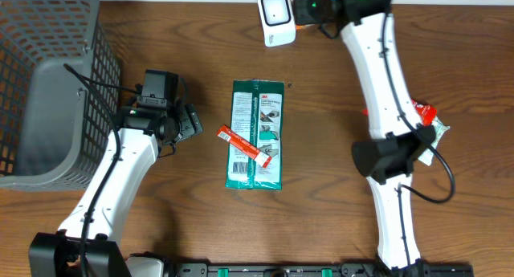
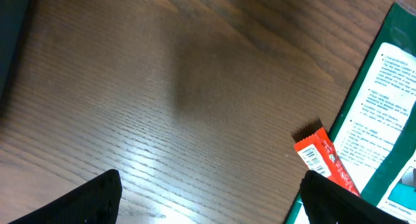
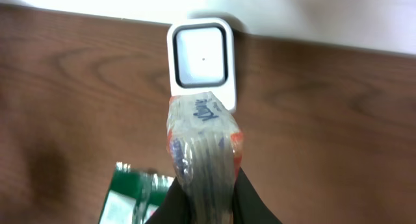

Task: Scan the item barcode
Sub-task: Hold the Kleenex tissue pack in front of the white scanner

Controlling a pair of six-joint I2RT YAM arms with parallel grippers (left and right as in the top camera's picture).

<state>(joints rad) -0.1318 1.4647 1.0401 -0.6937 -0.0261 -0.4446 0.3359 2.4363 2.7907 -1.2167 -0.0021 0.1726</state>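
1. Scanner (image 1: 275,18): white, at the table's (image 1: 321,213) far edge.
2. Packet (image 3: 203,146): clear wrap, clamped between the right gripper's (image 3: 208,201) fingers, its end at the scanner's near rim.
3. Left gripper (image 2: 208,198): fingers wide apart, empty, near the bar (image 2: 325,162).
4. Bar: red, lying across the green pack (image 1: 257,136), mid-table.
5. Basket (image 1: 48,84): grey, far left corner.

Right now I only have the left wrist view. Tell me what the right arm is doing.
Observer: The right gripper is shut on a clear-wrapped packet, held close to the white scanner at the table's far edge.
Operator: Give me what sits on the outer side of my left arm.
Observer: A grey mesh basket, at the table's left edge.
Operator: Report any other item.
Observer: A small red and green item lies by the right arm's elbow.
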